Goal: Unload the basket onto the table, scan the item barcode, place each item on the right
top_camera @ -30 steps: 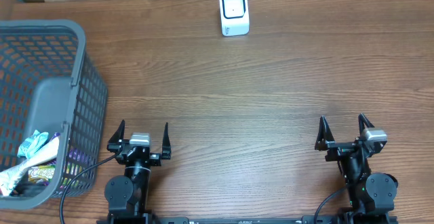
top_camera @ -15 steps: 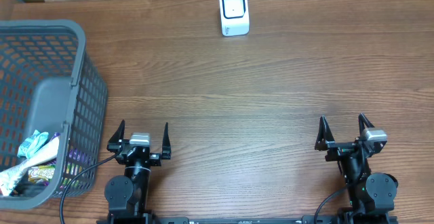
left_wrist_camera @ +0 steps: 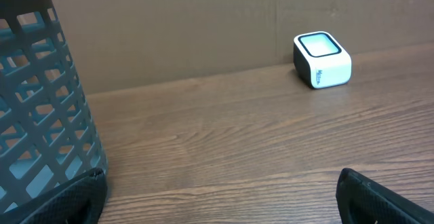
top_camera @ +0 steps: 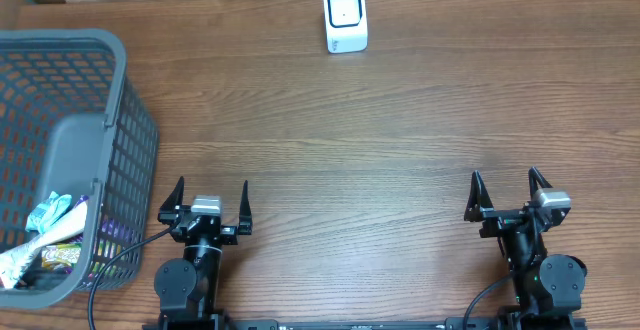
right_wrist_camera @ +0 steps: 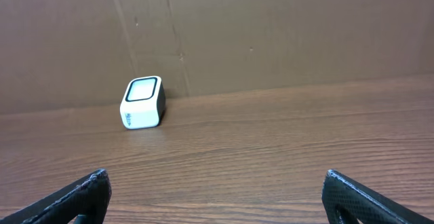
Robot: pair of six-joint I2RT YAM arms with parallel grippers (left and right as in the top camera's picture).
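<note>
In the grey basket (top_camera: 135,160), crinkly teal-and-white packets (top_camera: 50,216); left gripper (top_camera: 212,183), right gripper (top_camera: 504,175) spread.

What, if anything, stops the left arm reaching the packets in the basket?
Likely yes. The left tool is open and empty beside the basket, whose top is open; the packets lie low inside, so it must come over the wall.

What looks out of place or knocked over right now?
Nothing stands out. The barcode scanner stands upright at the far edge, the snack packets lie inside the upright basket, and left gripper and right gripper are open, empty.
</note>
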